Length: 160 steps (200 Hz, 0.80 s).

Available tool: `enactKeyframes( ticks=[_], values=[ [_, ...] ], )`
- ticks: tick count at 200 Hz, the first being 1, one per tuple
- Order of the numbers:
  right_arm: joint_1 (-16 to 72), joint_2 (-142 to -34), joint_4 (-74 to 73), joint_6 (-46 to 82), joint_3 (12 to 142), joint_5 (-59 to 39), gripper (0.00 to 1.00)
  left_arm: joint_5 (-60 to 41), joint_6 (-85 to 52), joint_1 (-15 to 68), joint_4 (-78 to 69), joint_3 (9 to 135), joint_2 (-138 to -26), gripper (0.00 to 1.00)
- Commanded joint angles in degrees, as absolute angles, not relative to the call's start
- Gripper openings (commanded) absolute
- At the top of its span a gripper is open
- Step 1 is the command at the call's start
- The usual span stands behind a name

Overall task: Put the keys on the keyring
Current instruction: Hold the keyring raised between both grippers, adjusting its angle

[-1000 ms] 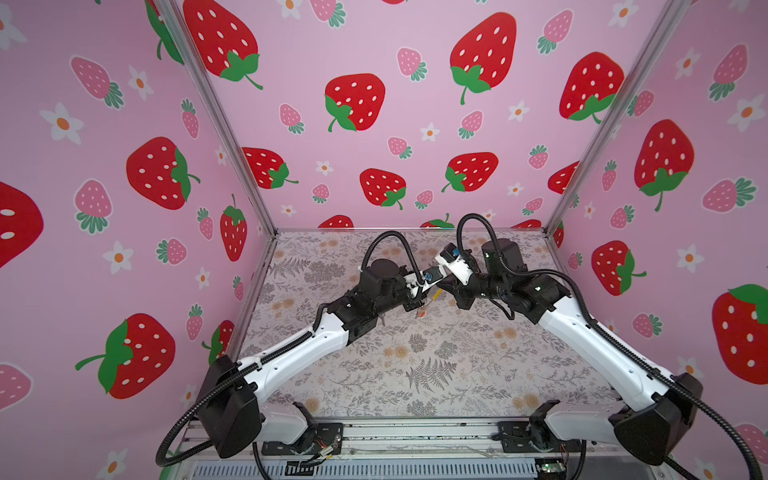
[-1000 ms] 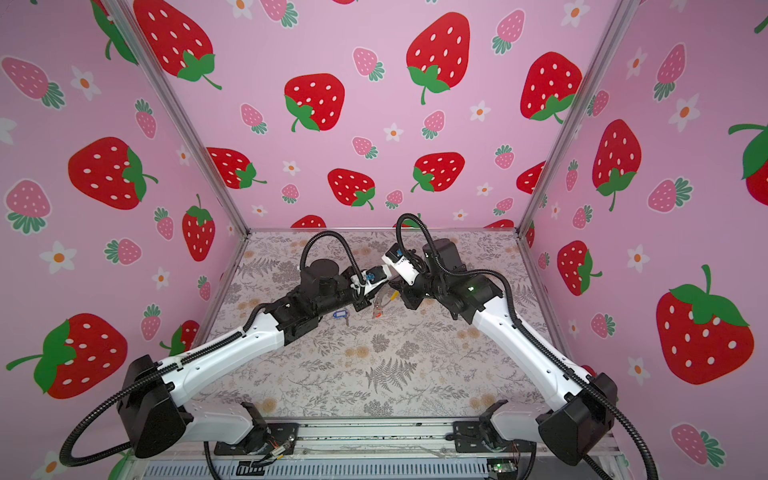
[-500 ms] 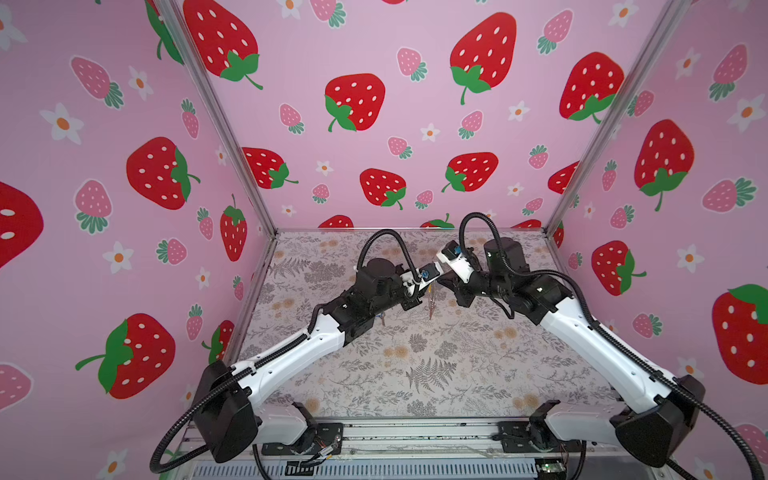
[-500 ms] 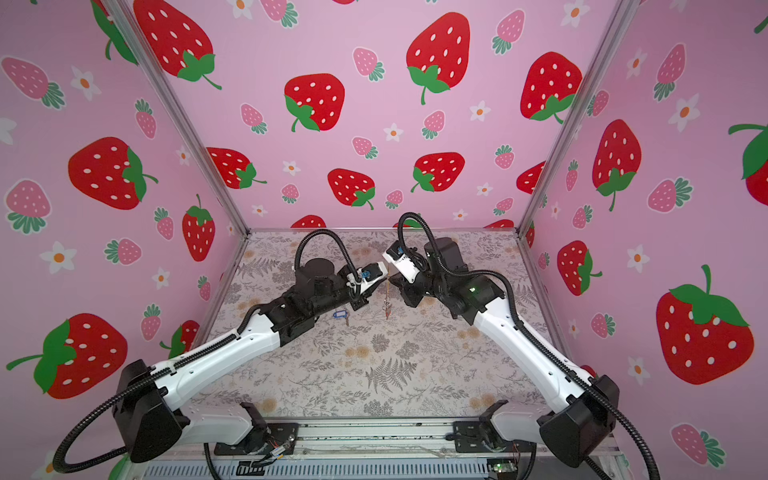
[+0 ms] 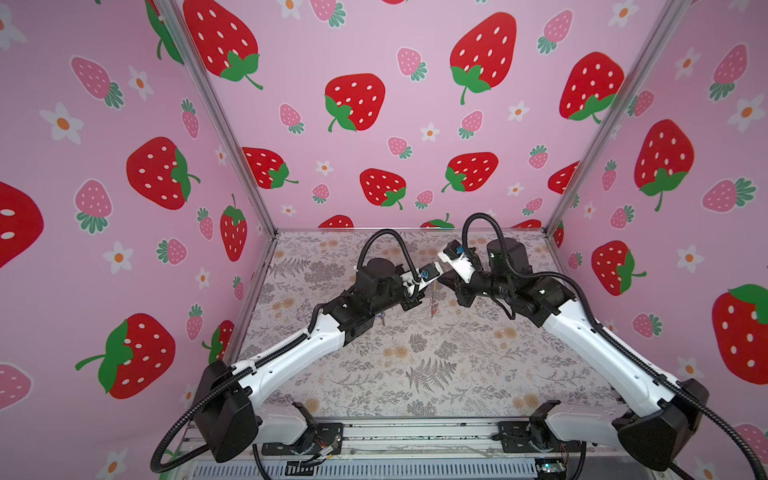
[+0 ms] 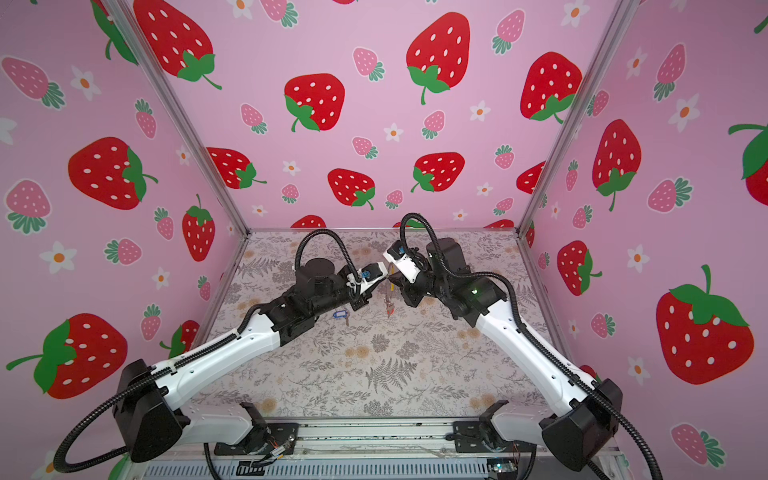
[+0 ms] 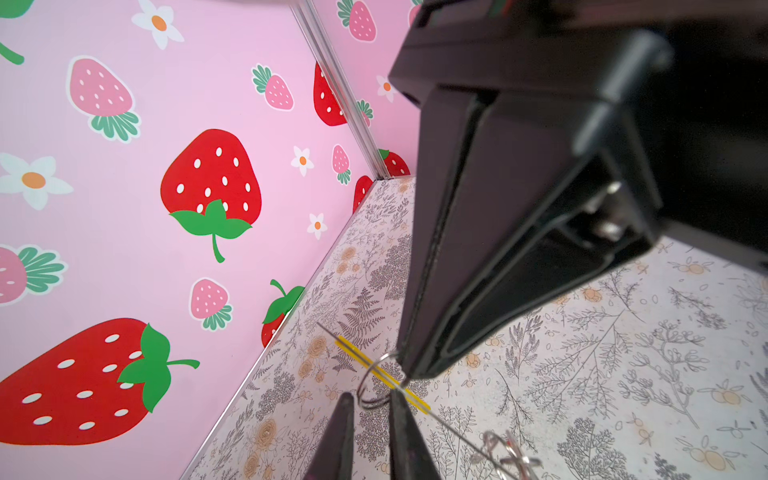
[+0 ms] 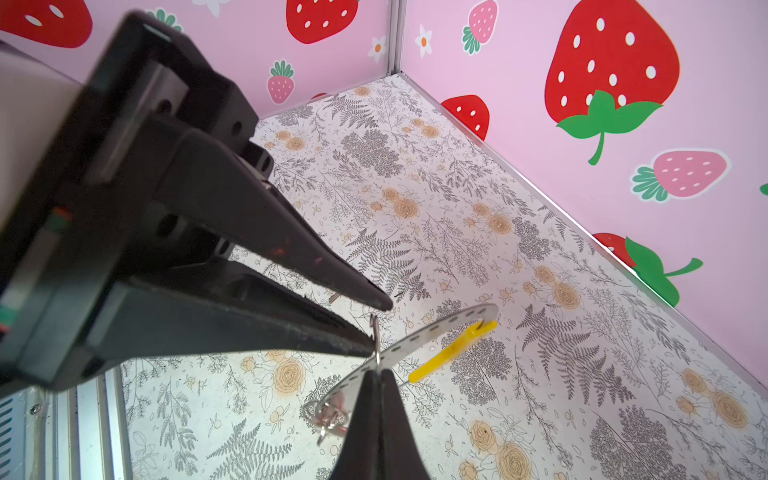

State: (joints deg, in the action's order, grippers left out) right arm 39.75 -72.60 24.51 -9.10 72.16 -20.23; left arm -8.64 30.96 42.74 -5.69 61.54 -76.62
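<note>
In mid-air, grey keyring [image 8: 432, 331], yellow section [image 8: 453, 351], clamped by right gripper [image 8: 376, 372]; left gripper [image 8: 379, 331] ajar

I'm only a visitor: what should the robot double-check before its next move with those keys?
1. Right gripper shut on the keyring: ok.
2. Small ring sits between the fingers of the left gripper: ok.
3. Left gripper firmly pinching that ring: cannot tell.
4. Red-tagged key hanging below the keyring: ok.
5. Blue-tagged key on the keyring: not ok; it lies on the table.
</note>
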Motion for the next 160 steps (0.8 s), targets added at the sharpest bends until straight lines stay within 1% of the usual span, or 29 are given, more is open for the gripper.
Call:
enactKeyframes(
  ticks=[1, 22, 75, 160],
  values=[
    [40.2, -71.4, 23.2, -10.3, 71.5, -22.1, 0.00, -9.7, 30.5, 42.6, -6.6, 63.6, -77.3, 0.20],
    [40.2, -71.2, 23.0, -10.8, 71.1, -21.7, 0.00, -9.7, 30.3, 42.6, -6.8, 63.6, -77.3, 0.20],
    [40.2, -70.6, 22.1, -11.5, 70.4, -22.6, 0.00, -10.5, 30.3, 42.6, -6.7, 63.8, -77.7, 0.13],
    [40.3, -70.2, 21.4, -12.3, 69.7, -23.4, 0.00, -10.9, 30.1, 42.5, -7.2, 63.9, -78.0, 0.14]
  ],
)
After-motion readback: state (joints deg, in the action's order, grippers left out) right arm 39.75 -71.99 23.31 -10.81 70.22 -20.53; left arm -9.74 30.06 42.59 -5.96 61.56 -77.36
